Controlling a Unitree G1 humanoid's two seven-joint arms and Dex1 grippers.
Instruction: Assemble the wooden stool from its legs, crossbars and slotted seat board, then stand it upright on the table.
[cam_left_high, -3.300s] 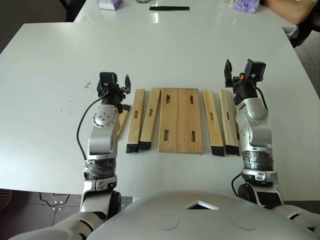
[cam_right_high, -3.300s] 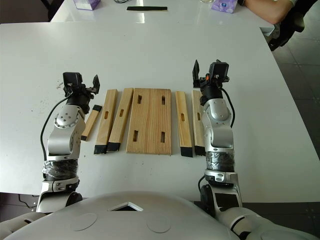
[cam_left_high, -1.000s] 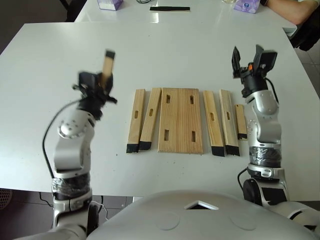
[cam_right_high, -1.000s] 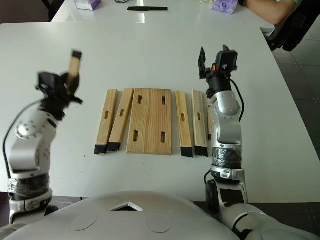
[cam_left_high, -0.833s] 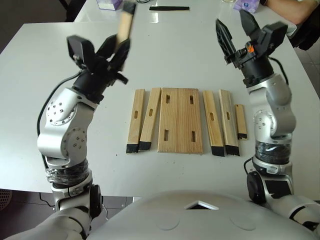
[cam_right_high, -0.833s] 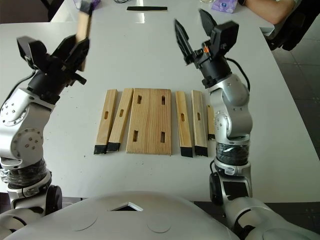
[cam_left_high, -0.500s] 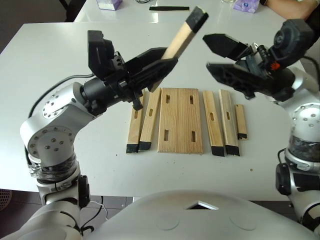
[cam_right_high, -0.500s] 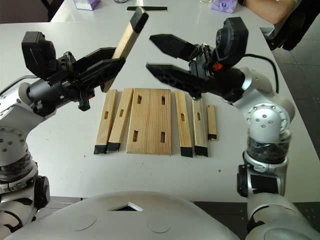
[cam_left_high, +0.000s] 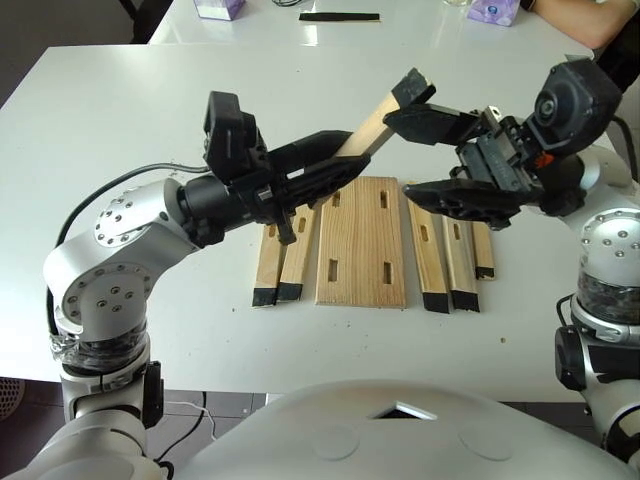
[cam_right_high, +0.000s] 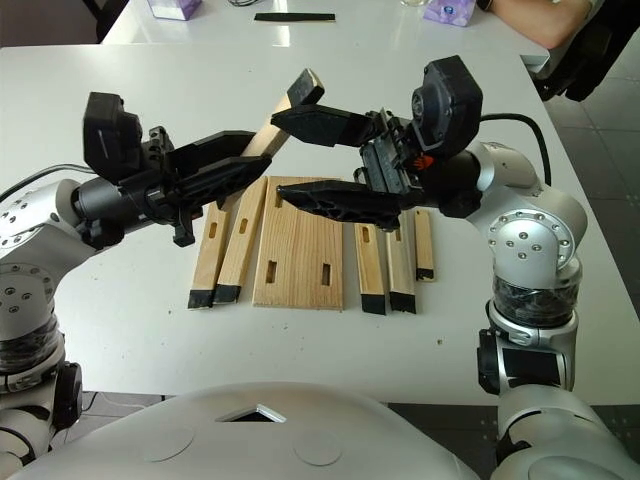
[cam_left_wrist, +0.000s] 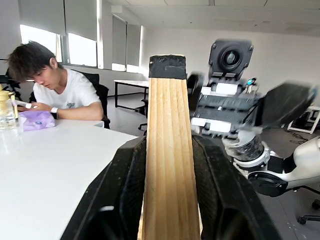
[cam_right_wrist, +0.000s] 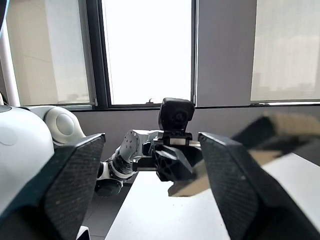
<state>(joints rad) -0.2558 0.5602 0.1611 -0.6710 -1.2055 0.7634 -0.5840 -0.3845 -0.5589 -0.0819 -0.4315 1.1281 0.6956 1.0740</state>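
My left gripper (cam_left_high: 352, 166) is shut on a short wooden crossbar (cam_left_high: 372, 122) with a black tip, held in the air over the table and angled up toward the right arm. In the left wrist view the crossbar (cam_left_wrist: 170, 150) is clamped between both fingers. My right gripper (cam_left_high: 398, 150) is open and faces it, with the black tip just outside its upper finger. On the table lie the slotted seat board (cam_left_high: 360, 240), two legs (cam_left_high: 270, 245) to its left, two legs (cam_left_high: 425, 245) to its right, and another short crossbar (cam_left_high: 483, 245).
The white table (cam_left_high: 120, 120) has wide bare areas to the left and beyond the parts. At the far edge lie a black strip (cam_left_high: 338, 17) and two purple packs (cam_left_high: 218, 8).
My left gripper took the crossbar from the table's left and lifted it. In the last half second it swung farther right, and the open right gripper came in close to the tip.
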